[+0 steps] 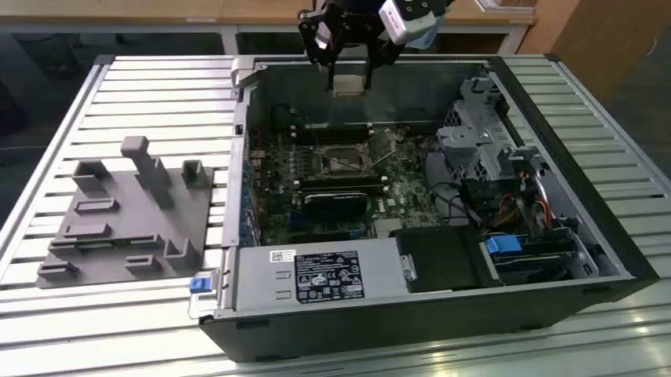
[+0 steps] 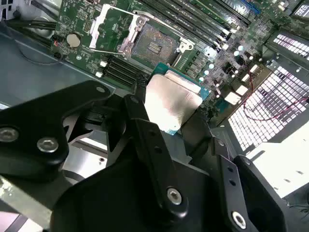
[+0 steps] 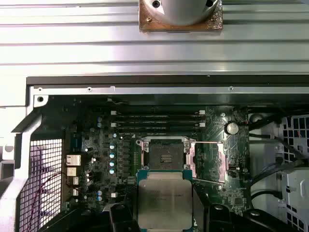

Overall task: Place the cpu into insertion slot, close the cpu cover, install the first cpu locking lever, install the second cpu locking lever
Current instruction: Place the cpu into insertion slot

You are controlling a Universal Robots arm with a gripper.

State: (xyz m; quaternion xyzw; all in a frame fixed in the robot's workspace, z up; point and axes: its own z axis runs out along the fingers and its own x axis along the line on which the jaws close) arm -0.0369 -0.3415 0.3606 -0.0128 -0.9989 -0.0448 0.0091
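This was a robotics lab or workshop. An opened computer case lay on a desk of slatted aluminium profiles, its green motherboard bare. A black robot hand held the cpu over the motherboard, near the socket. A grey fixture block sat at the case's nine o'clock; wooden furniture stood behind.

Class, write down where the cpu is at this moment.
In the exterior view, the cpu is gripped in the pincer at top centre, raised above the open computer case and not yet in the insertion slot.
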